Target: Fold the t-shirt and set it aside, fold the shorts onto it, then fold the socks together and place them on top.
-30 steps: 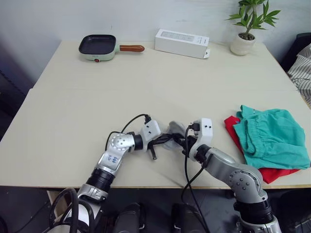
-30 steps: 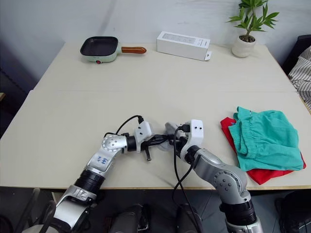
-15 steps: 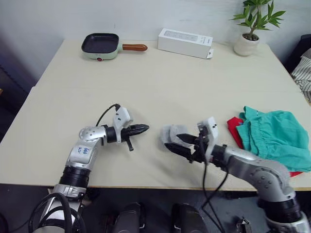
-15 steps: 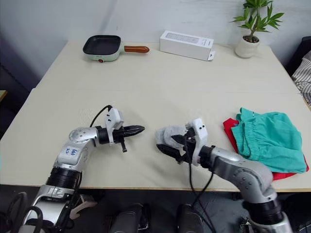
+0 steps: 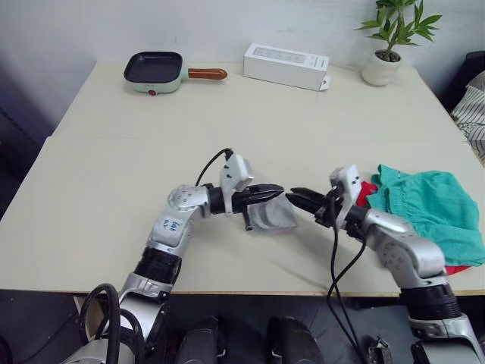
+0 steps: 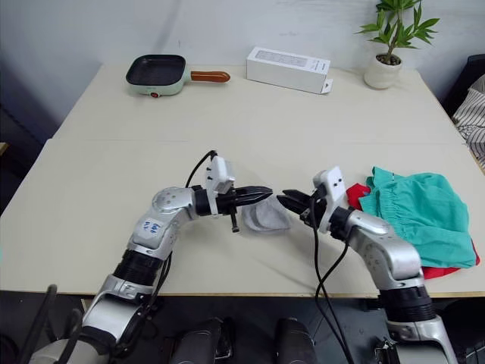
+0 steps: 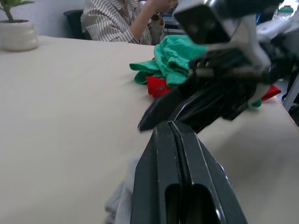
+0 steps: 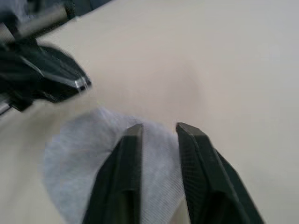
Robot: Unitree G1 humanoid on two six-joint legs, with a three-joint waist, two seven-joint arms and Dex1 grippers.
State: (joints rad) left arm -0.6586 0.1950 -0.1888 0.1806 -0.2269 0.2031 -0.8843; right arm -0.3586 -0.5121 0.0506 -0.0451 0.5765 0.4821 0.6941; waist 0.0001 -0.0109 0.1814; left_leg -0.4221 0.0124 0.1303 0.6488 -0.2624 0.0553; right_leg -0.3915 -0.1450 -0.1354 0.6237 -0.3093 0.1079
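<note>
Grey knit fabric, the socks point(image 5: 271, 216), lies bunched on the table point(image 5: 114, 152) directly under the fingertips of the left gripper point(image 5: 273, 190), whose two black fingers are pressed together with nothing visibly caught between them. The right gripper point(image 5: 299, 198) faces it from just beyond the bundle, its fingers a narrow gap apart and empty, tips hovering over the sock's near edge. Farther behind the right gripper, at the table's edge, the teal shorts point(image 5: 436, 212) rest on the red t-shirt point(image 5: 364, 193), so the first two garments look finished and the socks are the step in hand. To do it well, the right gripper probably needs to dip lower and pinch through both layers of the knit rather than only the top one, while the left one either pins the bundle or pulls clear so the fingertips do not collide. A loose single-layer grasp would likely let the pair come apart on the way to the pile.
</note>
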